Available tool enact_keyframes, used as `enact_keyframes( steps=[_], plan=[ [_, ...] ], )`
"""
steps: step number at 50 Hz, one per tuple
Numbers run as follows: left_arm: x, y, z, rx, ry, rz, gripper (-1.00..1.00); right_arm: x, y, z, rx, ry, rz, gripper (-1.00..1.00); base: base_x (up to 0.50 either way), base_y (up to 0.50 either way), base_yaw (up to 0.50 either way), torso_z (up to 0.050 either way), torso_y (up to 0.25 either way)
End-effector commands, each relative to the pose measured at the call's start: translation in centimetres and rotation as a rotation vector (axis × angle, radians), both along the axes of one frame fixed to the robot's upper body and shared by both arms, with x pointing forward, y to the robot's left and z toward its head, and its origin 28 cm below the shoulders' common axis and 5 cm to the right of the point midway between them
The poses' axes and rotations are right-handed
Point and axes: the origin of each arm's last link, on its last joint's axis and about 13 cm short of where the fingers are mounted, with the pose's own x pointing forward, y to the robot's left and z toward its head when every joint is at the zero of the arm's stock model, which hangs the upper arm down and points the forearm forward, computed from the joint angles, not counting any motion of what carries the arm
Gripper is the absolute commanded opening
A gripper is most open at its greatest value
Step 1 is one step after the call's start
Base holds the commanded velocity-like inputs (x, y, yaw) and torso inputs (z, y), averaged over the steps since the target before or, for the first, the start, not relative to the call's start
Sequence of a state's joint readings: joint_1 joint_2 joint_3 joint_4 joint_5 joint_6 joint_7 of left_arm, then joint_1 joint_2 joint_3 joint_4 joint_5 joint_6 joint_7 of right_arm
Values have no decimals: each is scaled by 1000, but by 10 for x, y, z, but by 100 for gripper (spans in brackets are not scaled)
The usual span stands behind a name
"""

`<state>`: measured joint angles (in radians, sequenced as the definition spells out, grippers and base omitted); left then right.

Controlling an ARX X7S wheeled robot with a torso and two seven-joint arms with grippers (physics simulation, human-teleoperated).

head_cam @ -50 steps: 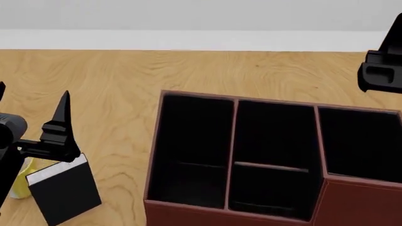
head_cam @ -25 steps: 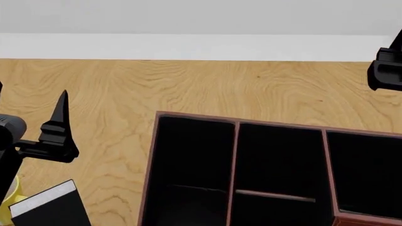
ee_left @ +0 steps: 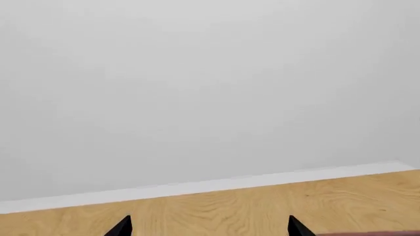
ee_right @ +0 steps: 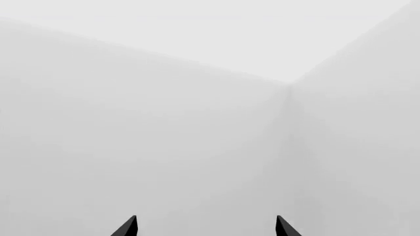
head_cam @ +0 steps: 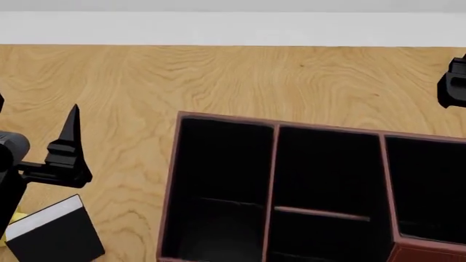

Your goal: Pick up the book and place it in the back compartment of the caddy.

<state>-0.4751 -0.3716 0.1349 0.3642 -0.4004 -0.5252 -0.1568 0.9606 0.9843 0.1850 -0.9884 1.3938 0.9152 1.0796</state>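
The book (head_cam: 51,237), black with a pale page edge, sits tilted at the near left of the wooden table. My left gripper (head_cam: 36,117) hovers open just beyond it, with nothing between its fingers (head_cam: 71,131). In the left wrist view the left gripper (ee_left: 210,228) faces the table and wall. The caddy (head_cam: 173,164), reddish-brown with a black inside, fills the near right. Its back compartment (head_cam: 324,174) is the far cell of the middle strip, past the low cross divider (head_cam: 320,213), and holds nothing. My right gripper (head_cam: 455,87) is cut off at the right edge. The right gripper (ee_right: 205,227) is open and faces a bare wall.
A sliver of a yellow mug (head_cam: 13,217) shows behind the book by my left arm. The wooden table (head_cam: 218,82) runs back to a white wall. A thin strip of the caddy's rim (ee_left: 374,233) shows in the left wrist view.
The head view tipped, so the caddy and book slid down the picture, then slightly back up. The right gripper has drifted toward the right edge. Both grippers stay open.
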Motion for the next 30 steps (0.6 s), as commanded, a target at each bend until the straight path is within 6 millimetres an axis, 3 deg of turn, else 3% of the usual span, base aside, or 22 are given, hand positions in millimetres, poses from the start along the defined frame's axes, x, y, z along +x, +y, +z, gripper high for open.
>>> enact_keyframes(
  steps=[1, 23, 30],
  plan=[
    [1, 0, 0, -7, 2, 1, 100, 0, 0, 0, 1, 0, 0, 100, 0, 0, 0, 0, -170],
    [0, 1, 1, -9, -1, 3, 100, 0, 2, 2, -5, -4, 0, 100, 0, 0, 0, 0, -167],
    [1, 1, 3, -11, -4, 11, 100, 0, 1, 1, -3, -2, -2, 100, -2, 0, 0, 0, -9]
  ],
)
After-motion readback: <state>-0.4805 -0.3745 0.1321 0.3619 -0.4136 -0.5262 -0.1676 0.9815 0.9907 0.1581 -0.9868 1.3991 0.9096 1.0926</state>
